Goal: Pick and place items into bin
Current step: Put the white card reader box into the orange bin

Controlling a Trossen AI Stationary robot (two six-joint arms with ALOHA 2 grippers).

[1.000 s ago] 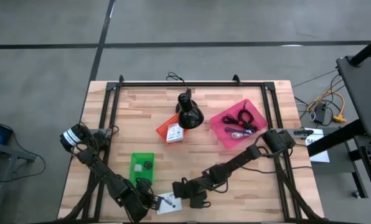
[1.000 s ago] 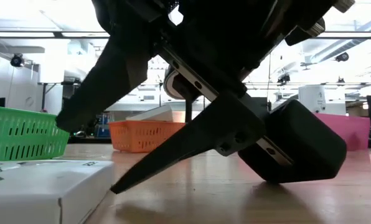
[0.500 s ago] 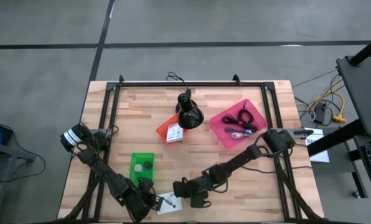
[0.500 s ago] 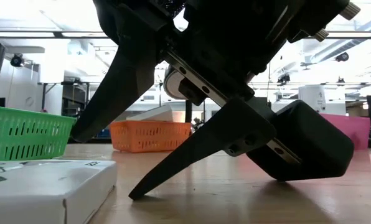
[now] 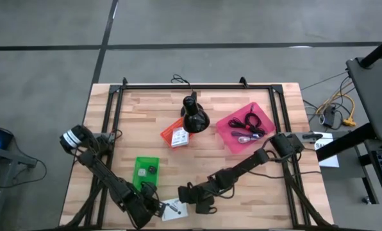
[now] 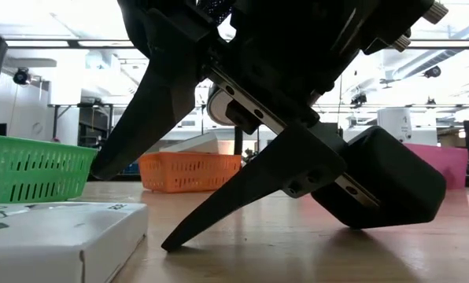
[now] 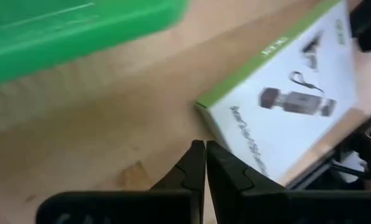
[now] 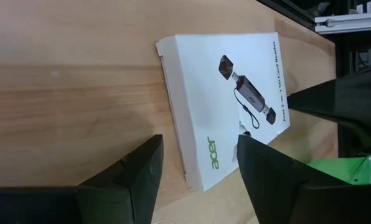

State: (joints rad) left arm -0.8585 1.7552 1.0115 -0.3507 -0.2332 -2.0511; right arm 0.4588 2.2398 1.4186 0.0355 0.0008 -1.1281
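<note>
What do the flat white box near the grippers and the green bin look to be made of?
Flat white box: apparently printed cardboard with a smooth finish, judging by its crisp folded edges and product print. Green bin: likely moulded plastic, with latticed walls and a uniform bright colour.

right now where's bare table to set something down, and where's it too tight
Bare wood runs along the left side of the table, above the green bin, and along the far edge behind the black stand. The near right corner is open too. It is crowded at the near edge, where the left gripper and right gripper flank the white box.
</note>
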